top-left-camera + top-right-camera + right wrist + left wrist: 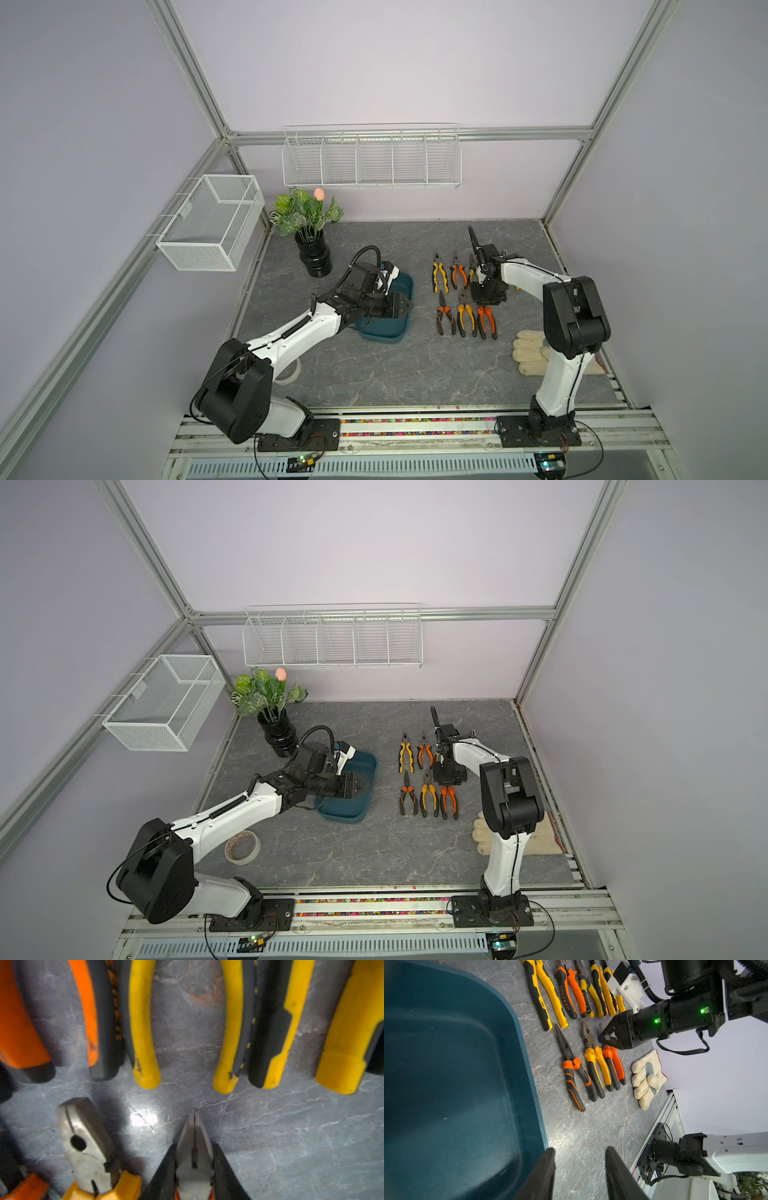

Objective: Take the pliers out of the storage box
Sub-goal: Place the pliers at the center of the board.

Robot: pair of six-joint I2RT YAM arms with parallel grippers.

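1. The right gripper points down at the table. Its two black fingers flank the metal head of the orange-handled pliers, spread only narrowly.
2. The fingers lie right against the sides of that head. Whether they press it or merely stand beside it cannot be told.
3. The orange-handled pliers lie flat on the table, rightmost in the near row of three, just left of a glove.
4. The left gripper hangs over the right edge of the storage box. Its fingers are partly apart with nothing between them, and one of them is above the rim.
5. The pliers lie on the table in two rows to the right of the storage box, handles toward the robot. In both top views the right arm hides part of the far row.
6. The storage box sits on the table between a black vase and the pliers.
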